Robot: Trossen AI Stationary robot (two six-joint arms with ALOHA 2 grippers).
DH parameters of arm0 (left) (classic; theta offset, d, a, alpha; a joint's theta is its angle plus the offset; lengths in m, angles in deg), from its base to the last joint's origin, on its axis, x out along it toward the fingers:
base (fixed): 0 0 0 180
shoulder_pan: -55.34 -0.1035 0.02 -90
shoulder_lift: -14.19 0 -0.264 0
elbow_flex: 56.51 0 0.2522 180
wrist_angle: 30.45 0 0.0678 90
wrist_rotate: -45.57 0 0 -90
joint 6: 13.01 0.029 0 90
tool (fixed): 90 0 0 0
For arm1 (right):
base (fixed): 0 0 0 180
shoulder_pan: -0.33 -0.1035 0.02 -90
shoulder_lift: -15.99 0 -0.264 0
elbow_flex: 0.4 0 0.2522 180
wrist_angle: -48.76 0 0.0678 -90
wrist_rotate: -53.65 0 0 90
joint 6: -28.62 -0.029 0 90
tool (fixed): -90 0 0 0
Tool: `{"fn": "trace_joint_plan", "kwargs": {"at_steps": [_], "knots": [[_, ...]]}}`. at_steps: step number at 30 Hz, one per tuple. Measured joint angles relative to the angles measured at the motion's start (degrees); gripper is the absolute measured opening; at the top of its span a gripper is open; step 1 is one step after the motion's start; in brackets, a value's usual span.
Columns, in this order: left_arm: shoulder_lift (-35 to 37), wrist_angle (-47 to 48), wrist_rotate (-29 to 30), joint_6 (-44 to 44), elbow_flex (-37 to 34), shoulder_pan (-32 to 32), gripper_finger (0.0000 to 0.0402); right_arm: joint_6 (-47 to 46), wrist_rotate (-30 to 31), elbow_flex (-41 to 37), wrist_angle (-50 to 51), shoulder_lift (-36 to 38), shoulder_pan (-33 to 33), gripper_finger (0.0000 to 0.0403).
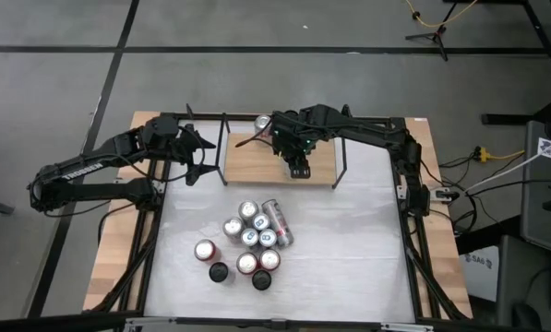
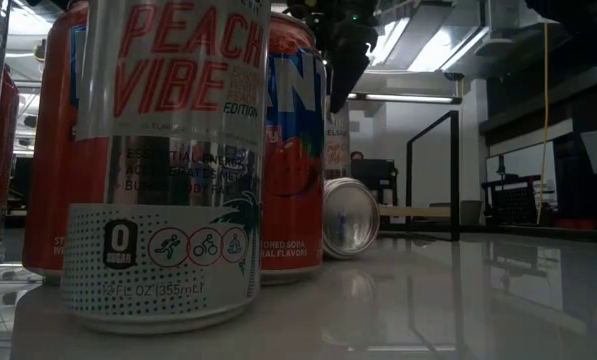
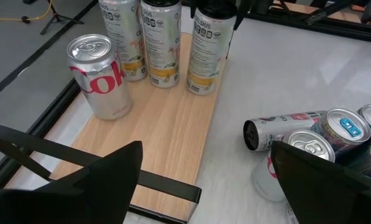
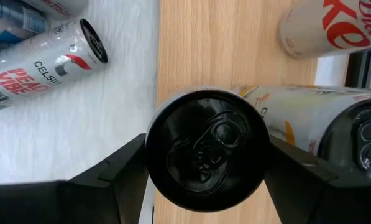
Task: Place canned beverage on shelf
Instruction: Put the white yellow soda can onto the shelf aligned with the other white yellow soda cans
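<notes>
Can, black-topped (image 4: 205,149): upright on the shelf, between my right gripper's fingers; my fingers clamp its sides just below the rim.
Shelf (image 1: 257,166): light-wood board at the far middle of the table, with black rod uprights at its left and right ends.
My right gripper (image 1: 298,164): over the shelf's right half, pointing straight down, closed on the black-topped can.
My left gripper (image 1: 199,148): off the shelf's left end, just beside the left upright; fingers apart, holding nothing.
Cans on shelf: a Coke can (image 3: 99,74) stands alone toward the far left; two slim pale cans (image 3: 145,37) stand in a row with the black-topped can, close together.
Loose cans (image 1: 247,242): a cluster on the white table (image 1: 349,258) near the middle, well apart from the shelf; most upright, touching or nearly so.
Tipped can (image 1: 277,222): lies on its side at the cluster's right edge; its label reads Peach Vibe in my right wrist view.
Low view: a Peach Vibe can (image 2: 168,160) fills the near left; a red can (image 2: 293,160) stands behind it.
</notes>
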Motion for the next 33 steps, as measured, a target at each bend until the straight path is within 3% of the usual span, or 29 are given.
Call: {"fn": "trace_joint_plan", "kwargs": {"at_steps": [33], "knots": [[0.02, 0.00, 0.00, -0.04, 0.00, -0.02, 0.0348, -0.42, 2.73, -0.04, 0.14, -0.10, -0.11, 0.0262]]}}
